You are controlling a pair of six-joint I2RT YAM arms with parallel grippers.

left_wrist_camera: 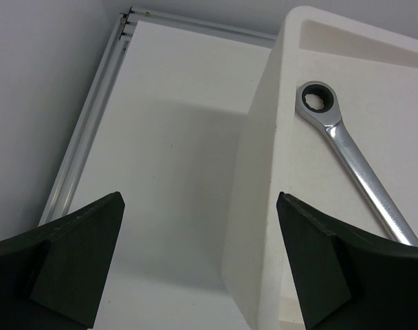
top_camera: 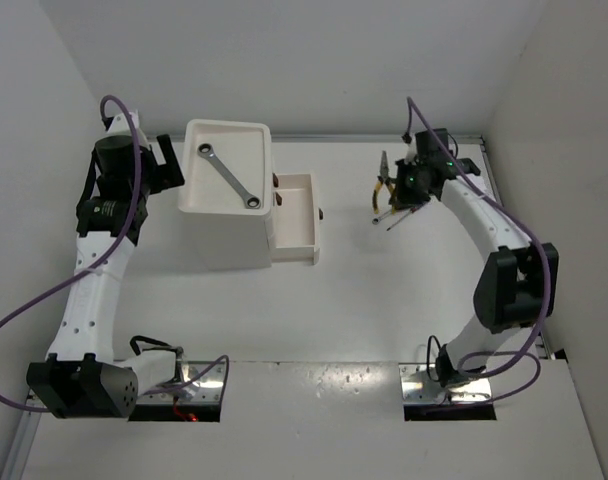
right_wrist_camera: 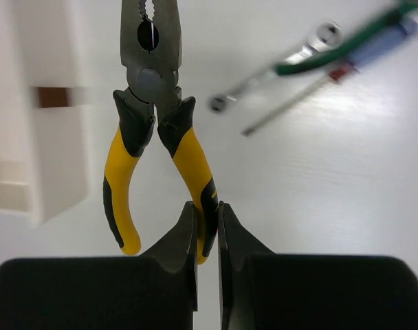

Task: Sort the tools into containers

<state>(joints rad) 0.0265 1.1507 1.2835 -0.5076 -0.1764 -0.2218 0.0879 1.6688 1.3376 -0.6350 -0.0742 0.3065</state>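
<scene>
At the near edge of the counter (top_camera: pixel 364 300) both arm bases are bolted, and each arm is extended toward the far side. On the right, the right pincer (right_wrist_camera: pixel 207 206) is closed tightly on one handle of the yellow-handled pliers (right_wrist_camera: pixel 150 86), near that handle's end; the other handle is left free and the plier nose is pointed away from the pincer. The pliers are clear of the counter. Just beside the pliers, on the counter, a slim silver wrench (right_wrist_camera: pixel 278 65), a green-handled tool (right_wrist_camera: pixel 339 51) and a thin screwdriver (right_wrist_camera: pixel 291 103) are seen blurred and lying close together. To the left of the held pliers, a drawer (top_camera: pixel 294 215) with small dark reddish-brown handles is pulled out of the right side of the white drawer unit (top_camera: pixel 229 240). A second silver wrench (top_camera: pixel 230 177) is laid diagonally in the shallow tray top (top_camera: pixel 227 124) of the unit, its ring end toward the far left corner. On the far left, the left pincer (left_wrist_camera: pixel 199 199) is held fully open and empty, just beside the left wall of the drawer unit, with nothing gripped between its fingers.
</scene>
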